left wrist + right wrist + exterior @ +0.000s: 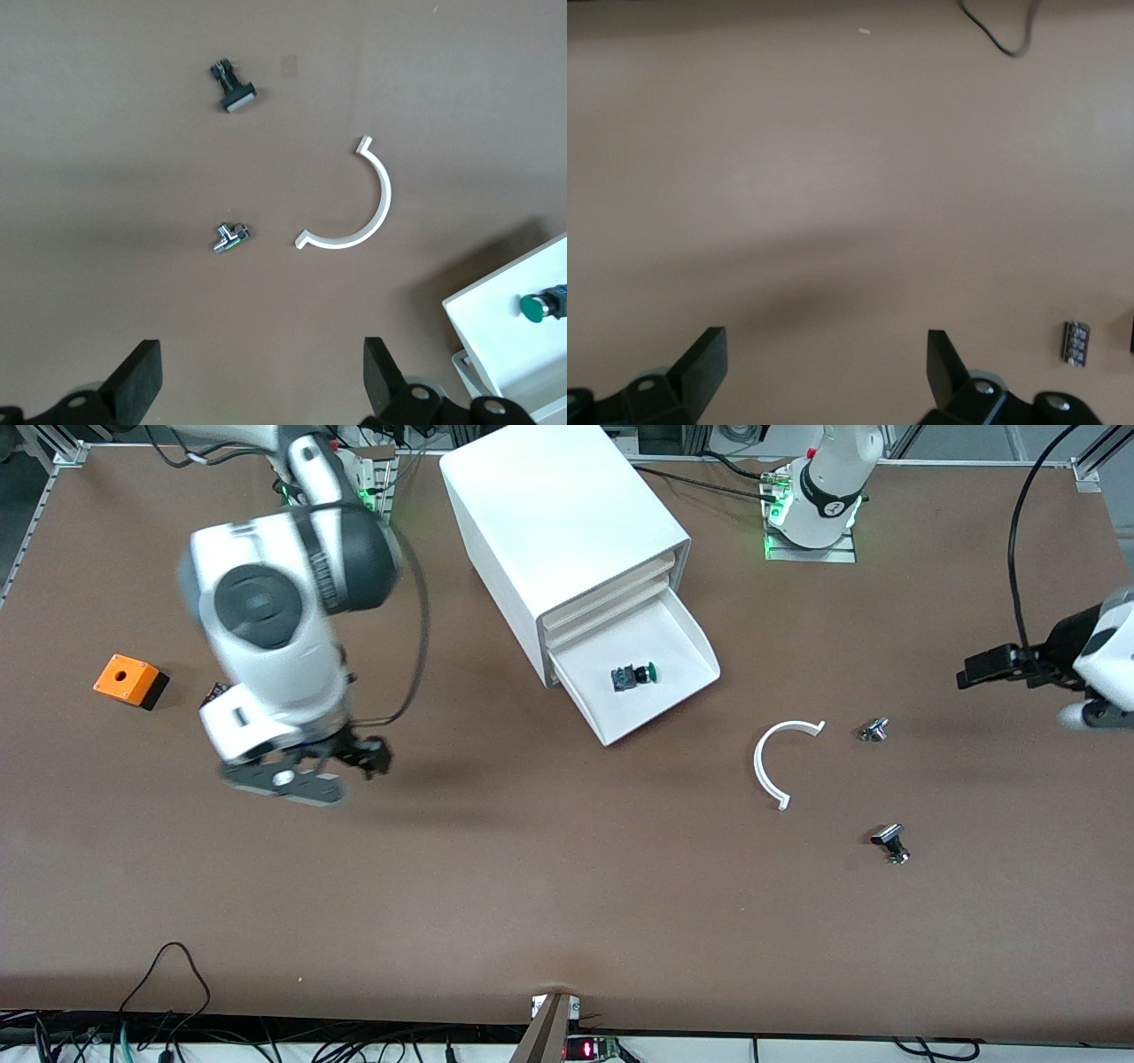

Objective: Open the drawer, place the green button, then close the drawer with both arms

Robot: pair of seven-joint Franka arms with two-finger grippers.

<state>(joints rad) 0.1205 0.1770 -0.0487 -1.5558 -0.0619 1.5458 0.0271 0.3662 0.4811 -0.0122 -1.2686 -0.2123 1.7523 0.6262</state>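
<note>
The drawer, lowest of three in the white cabinet, stands pulled out; the button lies inside it on the tray floor, green cap toward the left arm's end; the left pincer hangs with fingers apart over the bare surface at that end, near a white curved strip and two silver-black knobs; the right pincer, fingers spread, hangs over the brown top near an orange box.
</note>
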